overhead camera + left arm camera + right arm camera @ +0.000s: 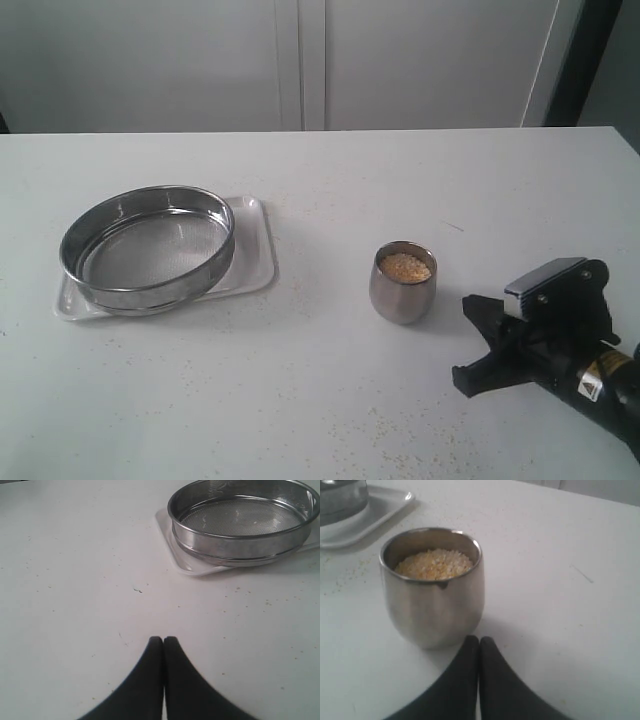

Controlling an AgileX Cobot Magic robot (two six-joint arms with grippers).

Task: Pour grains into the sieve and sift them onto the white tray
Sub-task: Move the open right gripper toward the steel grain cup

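Observation:
The steel sieve [147, 250] rests on the white tray [255, 265] at the left of the table, its mesh bare. A small rounded steel cup [403, 283] stands mid-right, filled with yellow and pale grains [405, 266]. My right gripper [470, 345] is low over the table just right of the cup. In the right wrist view its tips [479, 639] are shut together, empty, close to the cup [435, 605] and its grains [434, 564]. My left gripper [163, 639] is shut and empty over bare table, well short of the sieve [240, 522] and tray [182, 562]. It is out of the exterior view.
Stray grains [400, 440] are scattered on the white table near the front edge and around the tray. A pale cabinet wall [300, 60] stands behind the table. The tray corner [375, 515] and sieve wall [340, 500] show beyond the cup.

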